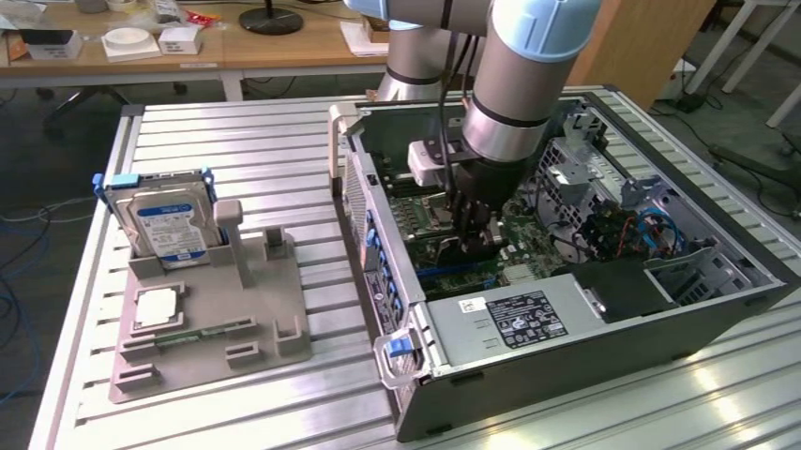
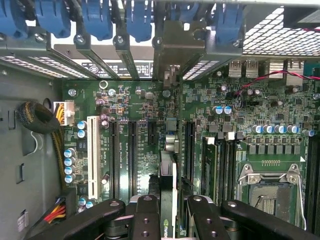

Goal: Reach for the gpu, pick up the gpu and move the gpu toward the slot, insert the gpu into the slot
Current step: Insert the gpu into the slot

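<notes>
My gripper (image 1: 474,246) reaches down into the open computer case (image 1: 588,309), over the green motherboard (image 1: 414,211). In the wrist view the gpu (image 2: 167,175) appears edge-on as a thin upright card between my black fingers (image 2: 146,215), and the gripper (image 2: 170,216) is shut on it. The card stands in line with the long black connector strips (image 2: 132,155), between two of them. The slot under the card's lower edge is hidden by the card. I cannot tell whether the edge is seated or just above the board.
The metal-framed processor socket (image 2: 267,190) lies beside the card, past the memory slots (image 2: 220,165). Blue retainer clips (image 2: 137,20) and bracket bays line the case's rear wall. Outside the case, a grey fixture (image 1: 206,328) holds the hard drive (image 1: 169,225) and a small silver chip (image 1: 157,305).
</notes>
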Action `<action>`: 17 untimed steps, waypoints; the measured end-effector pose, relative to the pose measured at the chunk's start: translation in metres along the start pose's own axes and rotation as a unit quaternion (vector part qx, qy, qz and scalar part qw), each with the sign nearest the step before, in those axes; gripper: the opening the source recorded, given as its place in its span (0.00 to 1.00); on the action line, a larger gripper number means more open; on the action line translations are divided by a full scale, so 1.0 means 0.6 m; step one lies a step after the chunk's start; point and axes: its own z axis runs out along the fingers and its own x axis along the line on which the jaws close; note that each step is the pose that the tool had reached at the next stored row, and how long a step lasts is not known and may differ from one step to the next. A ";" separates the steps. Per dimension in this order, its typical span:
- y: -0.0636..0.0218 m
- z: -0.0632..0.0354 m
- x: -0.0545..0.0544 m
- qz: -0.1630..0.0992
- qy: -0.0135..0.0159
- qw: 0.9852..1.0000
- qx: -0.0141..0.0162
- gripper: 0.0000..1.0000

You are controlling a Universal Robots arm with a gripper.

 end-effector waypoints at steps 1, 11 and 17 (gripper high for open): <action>0.000 0.000 0.000 0.000 0.000 1.000 0.000 0.26; 0.000 0.006 0.000 0.000 0.000 1.000 0.000 0.26; 0.000 0.009 0.000 0.000 0.000 1.000 0.000 0.26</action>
